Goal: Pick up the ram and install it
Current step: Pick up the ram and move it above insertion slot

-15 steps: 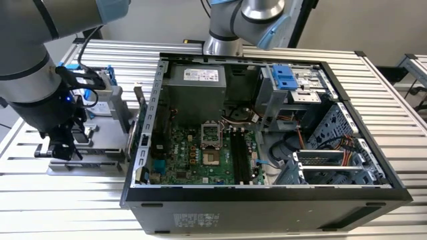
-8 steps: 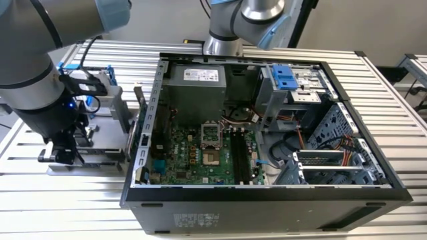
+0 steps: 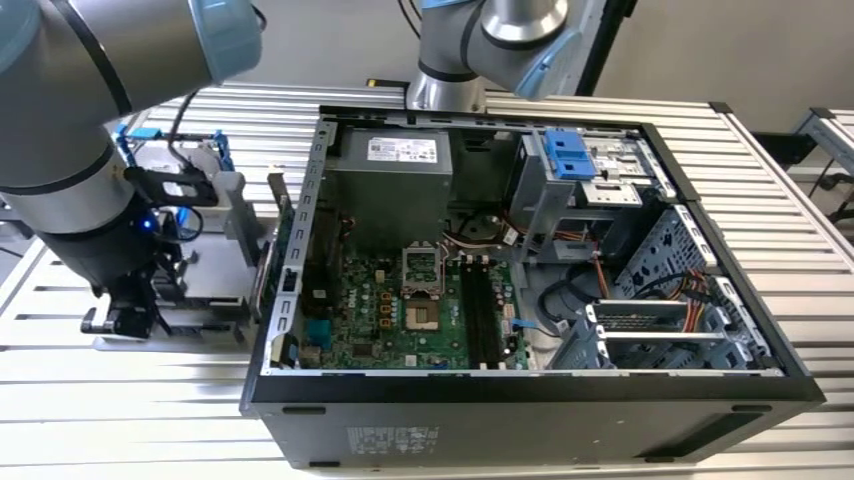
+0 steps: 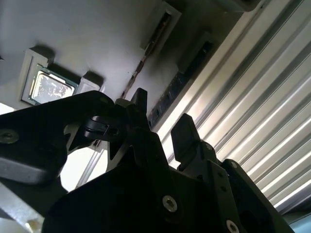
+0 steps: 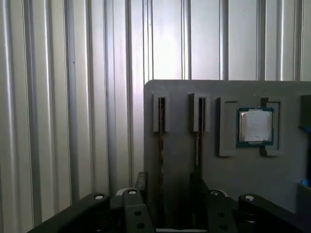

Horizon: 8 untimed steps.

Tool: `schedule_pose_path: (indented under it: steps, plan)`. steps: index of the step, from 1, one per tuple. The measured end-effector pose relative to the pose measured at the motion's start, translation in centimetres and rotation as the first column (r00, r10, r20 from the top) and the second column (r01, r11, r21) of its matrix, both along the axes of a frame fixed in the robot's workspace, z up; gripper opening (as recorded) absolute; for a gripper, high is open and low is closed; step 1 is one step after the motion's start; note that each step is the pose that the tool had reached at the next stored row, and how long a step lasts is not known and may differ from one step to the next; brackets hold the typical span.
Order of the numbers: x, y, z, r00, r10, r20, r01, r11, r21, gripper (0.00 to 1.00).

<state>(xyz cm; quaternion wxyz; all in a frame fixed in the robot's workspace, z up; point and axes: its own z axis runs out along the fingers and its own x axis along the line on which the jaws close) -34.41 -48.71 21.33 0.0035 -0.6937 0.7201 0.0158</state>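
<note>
- Task status: early. We judge the pick as not made and the install as not started.
- The ram (image 5: pixel 161 141) sits edge-up in the slot of the grey holder tray (image 5: pixel 180 92) nearest the tray's edge. A second stick (image 5: pixel 199 138) stands in the slot beside it, and the processor chip (image 5: pixel 255 125) lies in its own pocket further along.
- In the exterior view the tray sits on the ribbed table (image 3: pixel 747 170), just beside the open computer case (image 3: pixel 534 385) on the exterior view's left. The arm is down over the tray, well apart from the motherboard (image 3: pixel 387 320).
- The memory slots (image 3: pixel 478 315) on the board look dark. We cannot make out a stick seated there, so we count insertion as left to do.
- The gripper (image 5: pixel 168 178) is spread and carries nothing.
- In both wrist views the black fingers (image 5: pixel 141 180) stand either side of the line of the edge-slot stick, so that stick runs into the gap between them.
- We cannot tell whether the tips touch the stick or the tray. We see no pinch on the board: the jaws stand wider than the stick is thick.
- Left to do, on our read: close on the stick, lift it out, carry it to the case and seat it.
</note>
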Motion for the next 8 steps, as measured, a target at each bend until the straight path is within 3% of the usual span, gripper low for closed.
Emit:
schedule_pose_path:
  steps: [8]
  plan:
    - [0.00, -0.16, -1.43, 1.0000, -0.005, 0.0000, 0.005, 1.0000, -0.0017, 1.00]
